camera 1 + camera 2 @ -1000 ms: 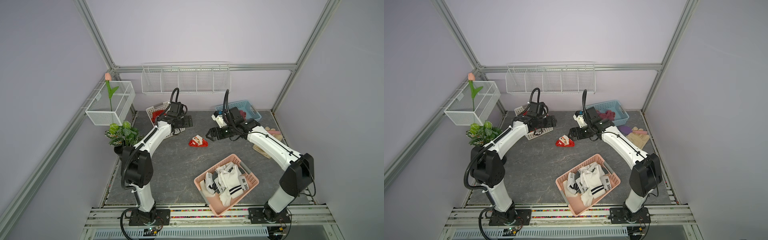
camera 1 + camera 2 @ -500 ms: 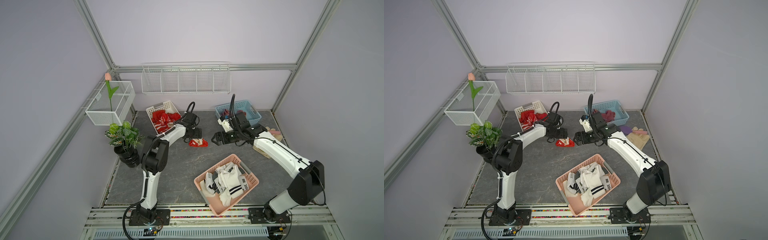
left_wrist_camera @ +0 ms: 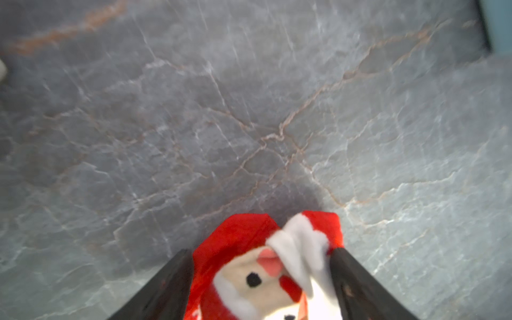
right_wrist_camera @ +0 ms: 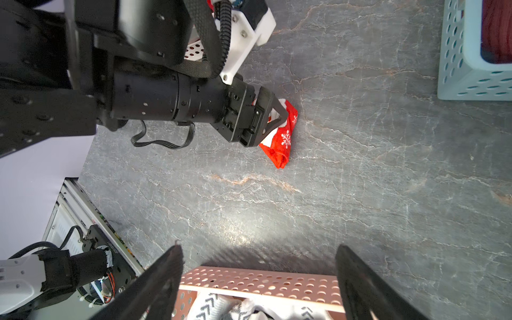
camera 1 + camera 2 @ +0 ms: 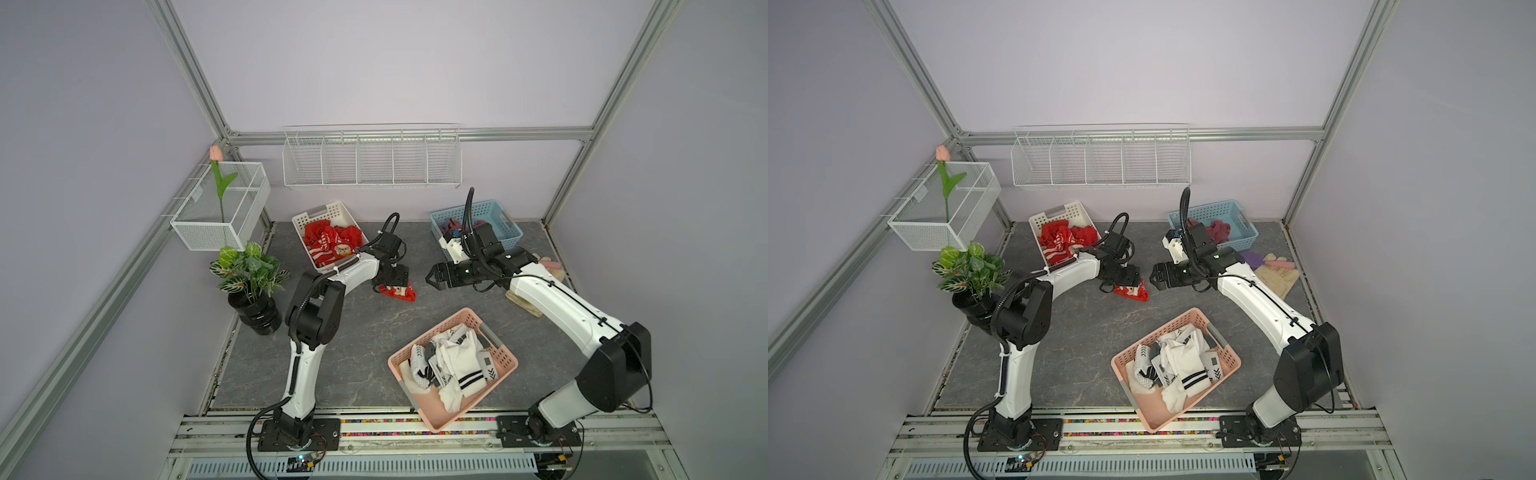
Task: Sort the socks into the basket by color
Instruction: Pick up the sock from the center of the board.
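Sorting by colour: the scene counted, near to far.
Nearest us, one pink basket holds a heap of white socks, too tangled to count. On the table mid-scene lies one red sock; the left gripper stands astride it, jaws apart at its two sides, and we cannot tell whether they grip. The right gripper hovers just beside, jaws wide and empty. Farthest, one white basket holds red socks, one blue basket maroon socks.
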Robot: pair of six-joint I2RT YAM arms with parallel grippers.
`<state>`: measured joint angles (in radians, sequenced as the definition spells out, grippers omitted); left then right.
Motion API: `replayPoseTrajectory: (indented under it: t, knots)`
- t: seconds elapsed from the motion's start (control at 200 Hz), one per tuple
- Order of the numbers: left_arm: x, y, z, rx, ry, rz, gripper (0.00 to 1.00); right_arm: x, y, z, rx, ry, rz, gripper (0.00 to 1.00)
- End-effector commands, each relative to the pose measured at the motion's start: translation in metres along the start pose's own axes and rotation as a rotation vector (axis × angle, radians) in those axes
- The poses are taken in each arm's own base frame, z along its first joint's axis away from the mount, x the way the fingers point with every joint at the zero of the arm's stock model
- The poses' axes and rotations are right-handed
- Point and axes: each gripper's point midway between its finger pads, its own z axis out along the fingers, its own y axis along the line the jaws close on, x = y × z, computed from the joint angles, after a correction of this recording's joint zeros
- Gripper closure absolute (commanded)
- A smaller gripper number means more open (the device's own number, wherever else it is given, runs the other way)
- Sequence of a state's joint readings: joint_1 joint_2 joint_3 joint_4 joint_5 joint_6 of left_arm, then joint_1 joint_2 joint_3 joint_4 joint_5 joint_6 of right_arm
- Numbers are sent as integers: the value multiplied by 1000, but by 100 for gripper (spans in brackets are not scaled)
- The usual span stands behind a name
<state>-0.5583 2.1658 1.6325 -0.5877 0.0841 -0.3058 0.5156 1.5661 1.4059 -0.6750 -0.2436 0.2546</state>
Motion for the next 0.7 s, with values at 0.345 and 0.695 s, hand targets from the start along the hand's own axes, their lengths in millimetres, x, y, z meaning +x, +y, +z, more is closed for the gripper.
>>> replayPoseTrajectory:
  t: [0.345, 0.695]
  knots:
    - [29, 6, 25, -30, 74, 14, 88, 8, 2, -4, -27, 10, 8, 11]
    - [5, -3, -22, -6, -30, 25, 100, 2, 6, -6, -46, -12, 7, 11]
